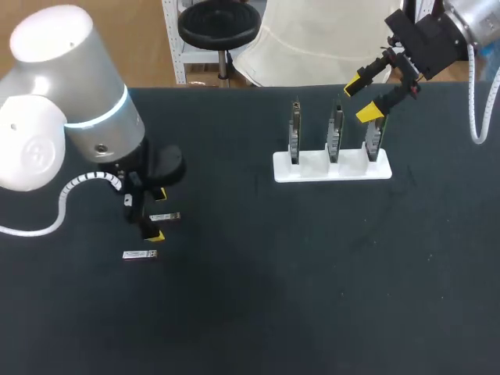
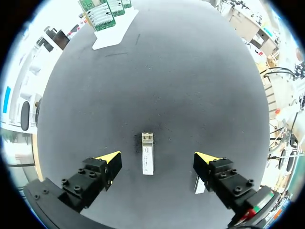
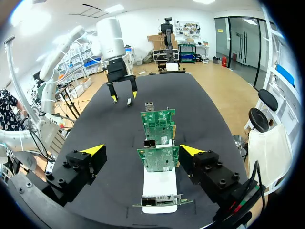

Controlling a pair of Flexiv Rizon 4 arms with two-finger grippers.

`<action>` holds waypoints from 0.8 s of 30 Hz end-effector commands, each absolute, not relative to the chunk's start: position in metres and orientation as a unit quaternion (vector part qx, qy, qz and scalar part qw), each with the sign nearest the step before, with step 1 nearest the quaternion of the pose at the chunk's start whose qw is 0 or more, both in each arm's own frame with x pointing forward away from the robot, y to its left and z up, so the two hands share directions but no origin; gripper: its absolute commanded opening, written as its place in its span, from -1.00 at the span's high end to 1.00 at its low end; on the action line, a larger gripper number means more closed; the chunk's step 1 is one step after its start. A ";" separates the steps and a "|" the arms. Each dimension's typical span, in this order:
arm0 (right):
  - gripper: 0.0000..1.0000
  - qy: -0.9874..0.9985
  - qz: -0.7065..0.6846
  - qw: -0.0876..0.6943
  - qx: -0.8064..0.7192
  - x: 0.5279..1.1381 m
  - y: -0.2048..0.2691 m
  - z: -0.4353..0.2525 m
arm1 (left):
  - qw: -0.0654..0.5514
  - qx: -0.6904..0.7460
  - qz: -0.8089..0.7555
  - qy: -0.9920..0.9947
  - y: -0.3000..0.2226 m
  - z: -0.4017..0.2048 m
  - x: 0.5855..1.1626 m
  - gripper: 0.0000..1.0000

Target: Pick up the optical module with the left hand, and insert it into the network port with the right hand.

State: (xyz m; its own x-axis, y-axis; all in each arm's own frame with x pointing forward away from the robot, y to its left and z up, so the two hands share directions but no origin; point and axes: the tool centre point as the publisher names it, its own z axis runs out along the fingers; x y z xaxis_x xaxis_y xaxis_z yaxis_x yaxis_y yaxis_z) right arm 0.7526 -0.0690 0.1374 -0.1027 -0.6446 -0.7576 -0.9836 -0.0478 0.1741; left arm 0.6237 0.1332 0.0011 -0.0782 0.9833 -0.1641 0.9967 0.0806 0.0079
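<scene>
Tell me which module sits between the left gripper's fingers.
The centre module, lying untouched midway between the open fingers of the left gripper. The other module lies outside them, partly hidden behind one finger.

The table (image 1: pixel 312 273) has a matt black, faintly speckled top; the module (image 2: pixel 147 155) at its left is silvery metal with a white label. The far stand (image 1: pixel 332 168) looks like smooth white plastic, and the shell of the left arm (image 1: pixel 70 101) is glossy.
</scene>
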 end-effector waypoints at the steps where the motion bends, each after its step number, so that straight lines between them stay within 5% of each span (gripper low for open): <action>1: -1.00 0.649 0.361 0.235 -0.627 0.753 -0.069 0.137 | 0.056 0.679 -0.054 0.730 0.131 -0.002 0.627 -1.00; 24: -1.00 0.649 0.361 0.235 -0.627 0.753 -0.069 0.137 | 0.032 0.678 -0.051 0.732 0.136 -0.014 0.628 -1.00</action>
